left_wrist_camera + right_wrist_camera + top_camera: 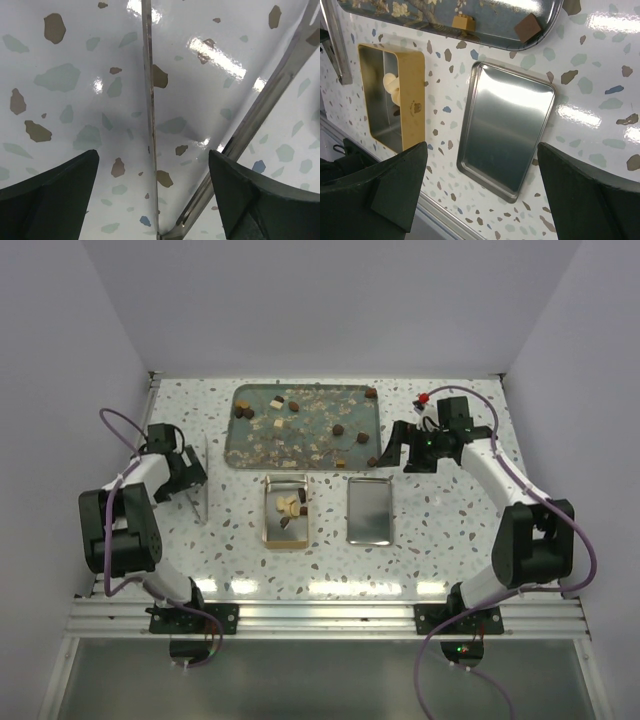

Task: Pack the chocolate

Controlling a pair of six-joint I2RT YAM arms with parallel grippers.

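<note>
The open gold tin (412, 100) holds several cream chocolates and some brown ones. More brown and cream pieces lie on the flowered tray (236, 445) beyond the tin. The right gripper (482, 146), spread wide and empty, hangs over the shiny steel lid (505, 130) beside the tin. The left gripper (154, 155), left of the tin, gapes empty over thin metal tongs (149, 100).

**Tray (240, 452) behind, tin (267, 515) in front**

On the tray, at the table's (450, 540) far side, lies scattered chocolate (338, 429). Before it sits the tin, pieces (291, 506) inside; the lid (369, 510) lies just right, tongs (204, 490) to the left.
</note>
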